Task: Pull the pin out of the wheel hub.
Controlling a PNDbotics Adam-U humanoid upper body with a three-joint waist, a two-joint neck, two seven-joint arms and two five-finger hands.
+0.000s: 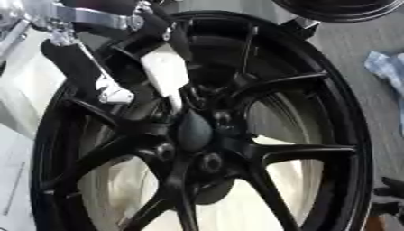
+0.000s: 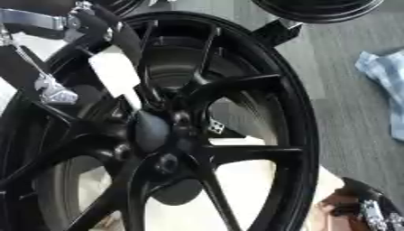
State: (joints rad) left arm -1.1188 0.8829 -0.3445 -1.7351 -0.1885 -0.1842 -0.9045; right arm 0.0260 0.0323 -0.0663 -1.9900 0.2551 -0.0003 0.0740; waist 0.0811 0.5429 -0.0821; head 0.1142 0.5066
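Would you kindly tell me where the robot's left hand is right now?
The left hand comes in from the upper left in both eye views, reaching between the spokes of the black wheel, fingers just above the centre hub.

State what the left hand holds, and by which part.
Cannot be told: the left hand reaches down to the centre of the wheel hub, but whether it holds anything there, and by which part, can't be made out.

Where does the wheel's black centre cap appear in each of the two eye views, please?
Left eye view: the centre cap sits just left of the picture's middle, slightly below it.
Right eye view: the same cap lies further left, at about the same height.
Shared landmark: a white tapered part points down just above the cap in both.
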